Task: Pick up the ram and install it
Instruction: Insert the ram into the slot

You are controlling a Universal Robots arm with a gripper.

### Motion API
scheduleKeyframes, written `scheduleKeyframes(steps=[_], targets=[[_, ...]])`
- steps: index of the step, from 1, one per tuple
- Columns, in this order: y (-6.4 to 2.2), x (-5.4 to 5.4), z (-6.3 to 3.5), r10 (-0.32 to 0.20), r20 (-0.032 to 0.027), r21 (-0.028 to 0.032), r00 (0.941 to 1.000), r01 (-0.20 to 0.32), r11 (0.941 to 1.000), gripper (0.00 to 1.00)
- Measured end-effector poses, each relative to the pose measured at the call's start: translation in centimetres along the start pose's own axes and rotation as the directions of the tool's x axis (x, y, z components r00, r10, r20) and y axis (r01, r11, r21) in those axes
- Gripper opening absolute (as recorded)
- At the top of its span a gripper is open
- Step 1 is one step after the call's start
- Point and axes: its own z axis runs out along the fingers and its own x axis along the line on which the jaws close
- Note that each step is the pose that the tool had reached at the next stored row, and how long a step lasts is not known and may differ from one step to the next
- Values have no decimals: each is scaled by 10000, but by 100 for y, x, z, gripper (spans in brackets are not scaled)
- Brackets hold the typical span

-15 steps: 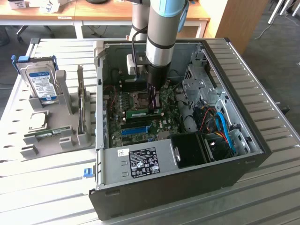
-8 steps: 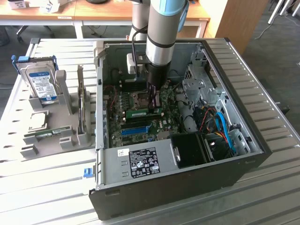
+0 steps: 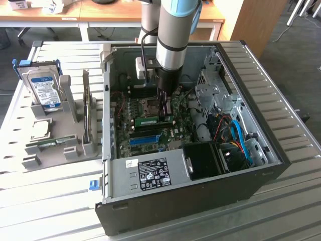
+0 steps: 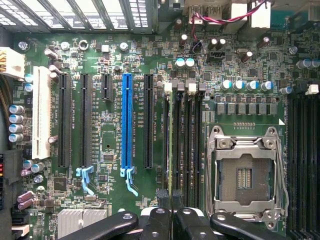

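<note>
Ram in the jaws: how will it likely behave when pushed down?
The ram looks a thin flat board: probably light, stiff along its length. Held on edge between the jaws, it may tilt or crack if pushed crookedly.

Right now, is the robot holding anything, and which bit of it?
Yes. The jaws are shut on the long, thin green ram stick, pinching its flat sides near the upper edge, above the black memory slots.
</note>
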Motion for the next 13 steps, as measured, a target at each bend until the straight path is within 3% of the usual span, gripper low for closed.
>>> scheduleKeyframes(steps=[13], targets=[[0, 0, 10, -77, -4, 0, 10000, 77, 10000, 12]])
